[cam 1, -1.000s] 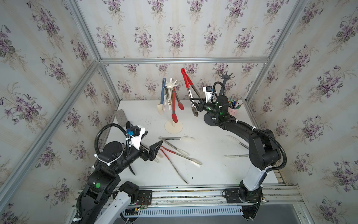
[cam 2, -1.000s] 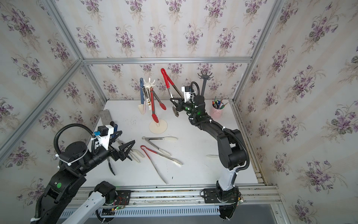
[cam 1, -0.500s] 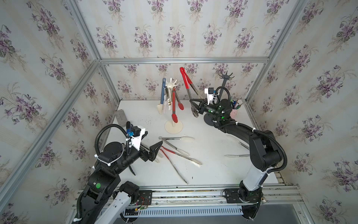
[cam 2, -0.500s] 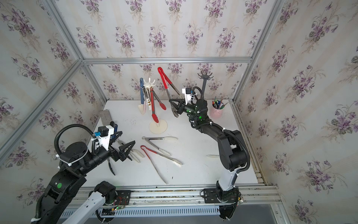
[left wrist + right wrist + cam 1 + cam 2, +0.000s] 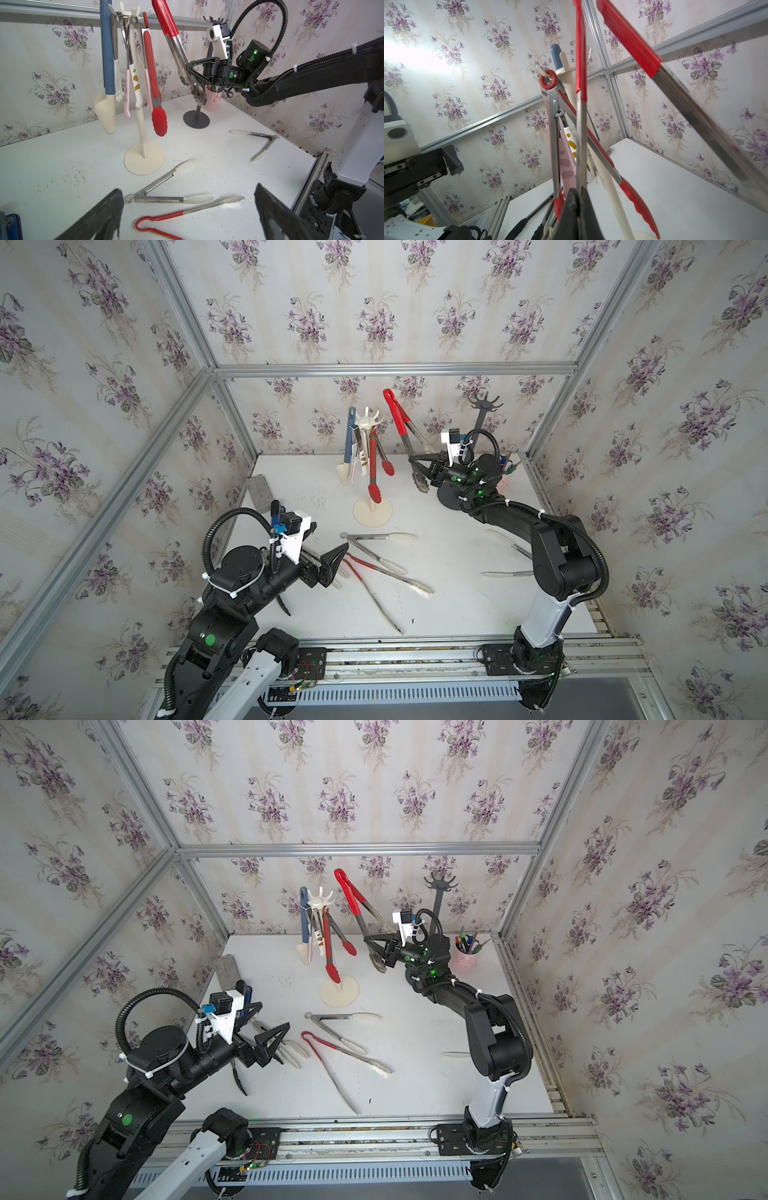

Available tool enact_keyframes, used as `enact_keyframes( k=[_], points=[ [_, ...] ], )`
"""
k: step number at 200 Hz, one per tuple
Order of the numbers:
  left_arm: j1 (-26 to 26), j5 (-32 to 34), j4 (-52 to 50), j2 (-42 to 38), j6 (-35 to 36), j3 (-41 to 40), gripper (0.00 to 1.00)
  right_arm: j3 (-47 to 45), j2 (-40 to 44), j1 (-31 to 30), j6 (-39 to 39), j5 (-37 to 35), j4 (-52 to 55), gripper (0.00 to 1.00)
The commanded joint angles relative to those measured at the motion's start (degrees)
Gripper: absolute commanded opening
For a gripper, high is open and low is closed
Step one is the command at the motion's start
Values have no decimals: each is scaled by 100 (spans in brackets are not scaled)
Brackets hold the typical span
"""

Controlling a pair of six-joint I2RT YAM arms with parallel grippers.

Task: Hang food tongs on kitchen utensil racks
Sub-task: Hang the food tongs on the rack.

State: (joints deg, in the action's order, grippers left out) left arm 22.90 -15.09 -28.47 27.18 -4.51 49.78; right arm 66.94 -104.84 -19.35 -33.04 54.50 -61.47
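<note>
Red-handled tongs (image 5: pixel 395 414) are up in the air over the far part of the surface (image 5: pixel 457 614), between the white rack (image 5: pixel 365 423) and the black rack (image 5: pixel 483 406). The right tool (image 5: pixel 415 464) is clamped on one of their steel arms, low down near the scalloped tips. In the right wrist view its fingers (image 5: pixel 571 207) pinch that arm while the second arm splays off to the side. The red hinge end tilts up and left, near the white rack's hooks. Whether it touches one I cannot tell.

Blue-grey tongs (image 5: pixel 348 439), red tongs (image 5: pixel 372 460) and some pale ones hang from the white rack.

The left tool (image 5: pixel 336 566) is high over the near left of the surface, its jaws wide apart and holding nothing. Just right of it lie steel tongs (image 5: pixel 378 536) with white tips and a red-hinged pair (image 5: pixel 160 216), both flat and spread in a V. Another white-tipped pair (image 5: pixel 259 134) lies at the right, partly hidden by the right arm in both top views. A pink cup (image 5: pixel 465 963) of pens stands at the far right, just beside the black rack's base.
</note>
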Motion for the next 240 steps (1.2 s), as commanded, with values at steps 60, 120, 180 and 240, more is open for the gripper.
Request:
enact_keyframes(
  k=[60, 120, 180, 240],
  points=[
    [-4, -18, 79, -28, 25, -25, 99, -136, 7, 3, 87, 459, -410, 0],
    [-2, -18, 80, -55, 20, -38, 99, -174, 13, 4, 122, 508, -426, 0],
    [-4, -31, 81, -20, 21, -47, 99, -269, 51, 9, 184, 557, -422, 0],
    [-4, -31, 82, -2, 21, -30, 99, -360, 121, 2, 192, 557, -531, 0]
  ],
)
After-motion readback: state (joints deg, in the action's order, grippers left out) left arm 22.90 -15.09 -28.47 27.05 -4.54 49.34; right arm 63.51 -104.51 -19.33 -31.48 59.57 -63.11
